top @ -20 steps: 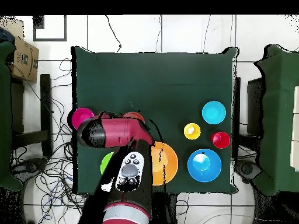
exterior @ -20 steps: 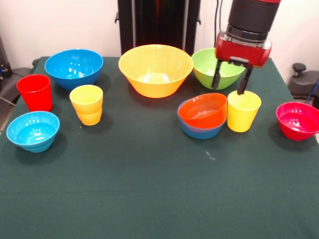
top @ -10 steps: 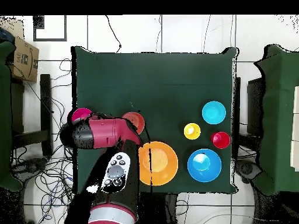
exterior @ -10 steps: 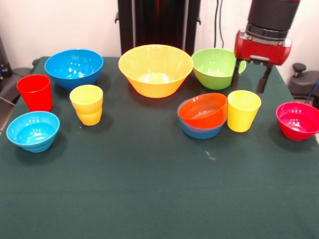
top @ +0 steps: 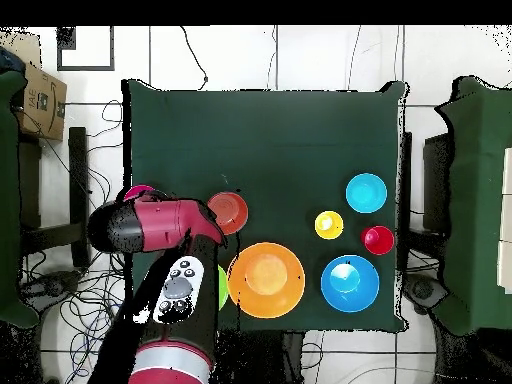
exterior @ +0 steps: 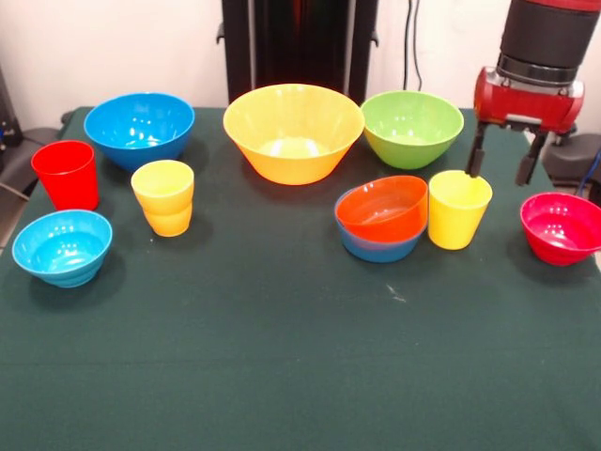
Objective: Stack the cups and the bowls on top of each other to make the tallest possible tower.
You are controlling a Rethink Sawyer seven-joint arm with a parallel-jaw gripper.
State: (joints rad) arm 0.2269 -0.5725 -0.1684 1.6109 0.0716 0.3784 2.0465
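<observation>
A dark green cloth-covered tabletop (exterior: 282,376) is seen carrying every bowl and cup, all apart or in one small nest; no tall tower is built. The red and black robot arm (exterior: 540,47) is seen coming down at the far right. Its tool (exterior: 502,162) hangs in the air with its two dark fingers (exterior: 476,155) spread wide and nothing held, above the gap between the single yellow plastic cup (exterior: 458,209) and the small crimson glossy bowl (exterior: 562,227).

The large yellow-orange glossy bowl (exterior: 293,132) is placed at the far middle. To its right the lime green medium bowl (exterior: 411,128) is found, and to its left, at the far left, the medium blue bowl (exterior: 139,128). Near the left edge the small light-blue bowl (exterior: 62,246) is set, with the red tapered plastic cup (exterior: 67,174) just behind it. Right of the red cup, one yellow-orange cup is seen upright. Right of centre, the small orange-red bowl (exterior: 381,208) is nested, tilted, inside a small blue bowl (exterior: 376,248), touching or just beside the single yellow cup. The crimson bowl is placed at the right edge, apart from the rest.

In the overhead view the arm (top: 150,225) covers that end of the tabletop (top: 270,140).
</observation>
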